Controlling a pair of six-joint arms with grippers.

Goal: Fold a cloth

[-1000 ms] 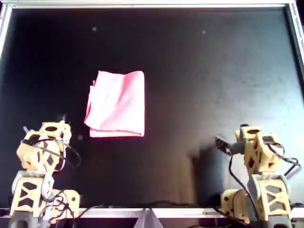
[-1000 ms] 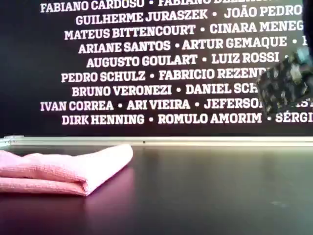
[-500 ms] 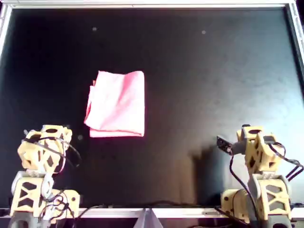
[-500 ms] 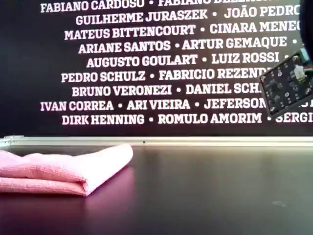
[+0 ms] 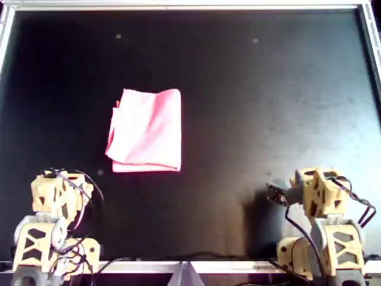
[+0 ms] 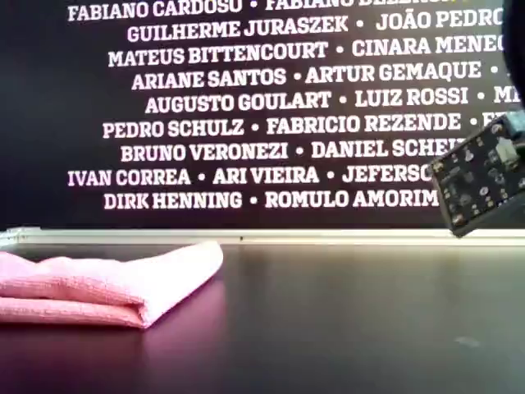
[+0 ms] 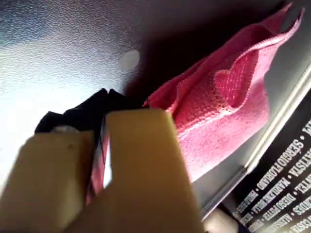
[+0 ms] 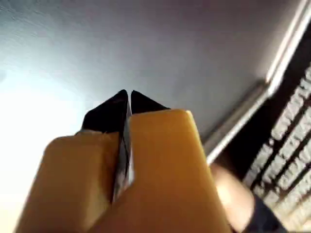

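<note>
The cloth lies folded into a layered rectangle left of centre in the overhead view, on the black table. Both arms sit low along that frame's bottom edge, well apart from it: the left gripper and right gripper have their fingers together, holding nothing. The folding looks done; at most, another fold would call for reaching back to a cloth edge.

Cloth: soft pink fabric, matt, fine nubbly terry-like weave in left wrist view, stitched hem at edge.
Table: black, smooth, faint grain, dull sheen under light; pale metal-look rim at 12 o'clock in overhead view.
Left gripper, right gripper: tan plastic bodies, matt; black fingertips.
Backdrop: matt black, white printed lettering.
</note>
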